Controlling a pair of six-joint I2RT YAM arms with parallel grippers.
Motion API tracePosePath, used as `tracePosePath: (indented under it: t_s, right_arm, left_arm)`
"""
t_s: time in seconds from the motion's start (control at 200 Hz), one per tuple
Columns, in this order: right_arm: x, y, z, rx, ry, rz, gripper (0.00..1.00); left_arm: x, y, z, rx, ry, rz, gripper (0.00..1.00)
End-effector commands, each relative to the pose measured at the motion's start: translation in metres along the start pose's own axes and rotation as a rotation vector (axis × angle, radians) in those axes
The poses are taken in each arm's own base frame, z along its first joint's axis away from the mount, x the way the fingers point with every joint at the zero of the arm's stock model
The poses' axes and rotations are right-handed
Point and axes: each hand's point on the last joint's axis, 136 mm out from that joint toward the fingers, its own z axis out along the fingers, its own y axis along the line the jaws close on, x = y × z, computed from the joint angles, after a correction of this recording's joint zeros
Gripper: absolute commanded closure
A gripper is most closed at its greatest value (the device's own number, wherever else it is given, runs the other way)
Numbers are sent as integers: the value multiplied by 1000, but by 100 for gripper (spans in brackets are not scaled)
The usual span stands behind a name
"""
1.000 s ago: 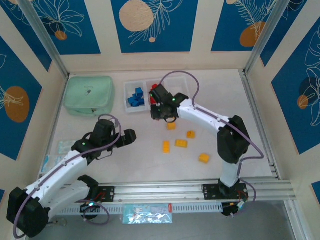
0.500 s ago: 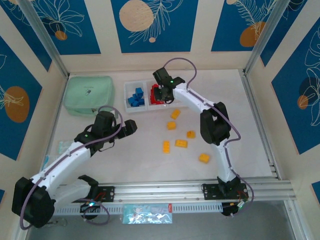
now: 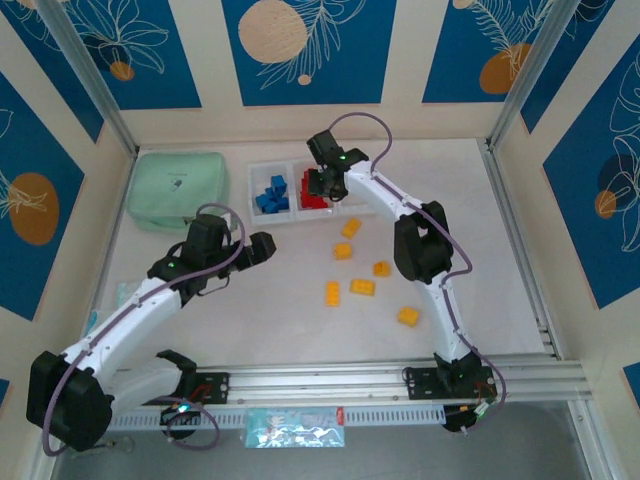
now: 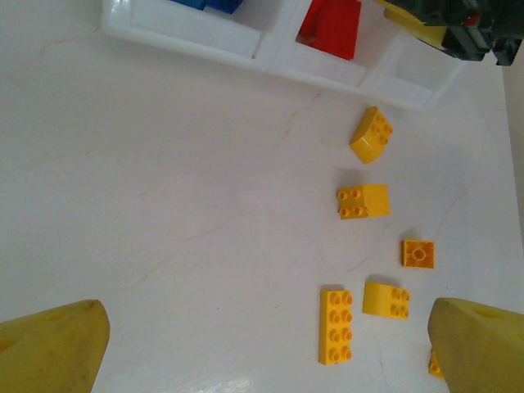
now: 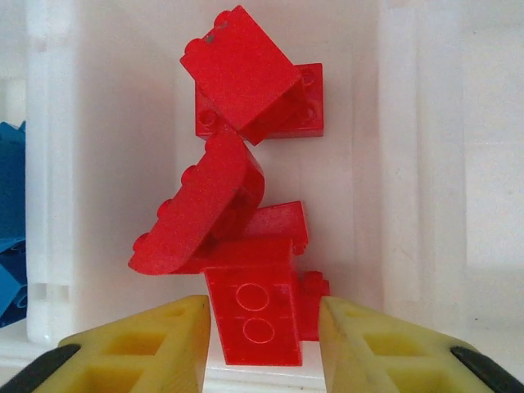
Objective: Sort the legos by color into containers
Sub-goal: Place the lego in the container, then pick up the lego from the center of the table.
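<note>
Right gripper (image 3: 322, 185) hung over the middle bin of the containers (image 3: 270, 220), fingers (image 5: 147, 344) astride a red brick (image 5: 254, 315) by the red legos (image 5: 237, 82) (clamped or not, cannot tell), blue legos (image 3: 272, 193) in the neighbouring bin, yellow legos (image 3: 362, 287) lay loose on the table (image 3: 480, 230), left gripper (image 4: 264, 319) spread wide, empty.

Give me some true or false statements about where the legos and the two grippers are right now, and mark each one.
1. The blue legos lie in the left bin of the containers. True.
2. The right gripper is above the blue legos. False: it is above the middle bin, over the red legos.
3. The left gripper is open, with nothing between its fingers. True.
4. The yellow legos are all in a bin. False: six lie loose on the table.
5. Red and blue legos share one bin. False: they lie in separate, adjoining bins.
</note>
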Motion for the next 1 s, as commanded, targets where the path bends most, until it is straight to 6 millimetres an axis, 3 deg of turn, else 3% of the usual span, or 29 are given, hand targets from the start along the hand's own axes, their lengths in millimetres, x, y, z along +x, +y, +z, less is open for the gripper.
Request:
tracePosePath:
  t_s: [0.0, 0.16, 0.37, 0.71, 0.855, 0.995]
  right_arm:
    - [-19, 9, -49, -55, -65, -5, 58]
    - [-5, 4, -82, -71, -84, -21, 54]
    - [43, -12, -104, -76, -10, -50, 48]
    - [129, -37, -102, -10, 86, -116, 40]
    - [155, -43, -94, 22, 112, -163, 29]
    - [166, -50, -83, 52, 133, -165, 19]
  left_arm:
    - [-9, -9, -5, 19, 2, 27, 1]
    - [-5, -14, -1, 51, 27, 18, 1]
    - [6, -24, -3, 83, 63, 37, 1]
    - [38, -38, 8, 96, 105, 85, 1]
    - [50, -40, 15, 98, 112, 91, 1]
    - [55, -39, 21, 93, 91, 82, 1]
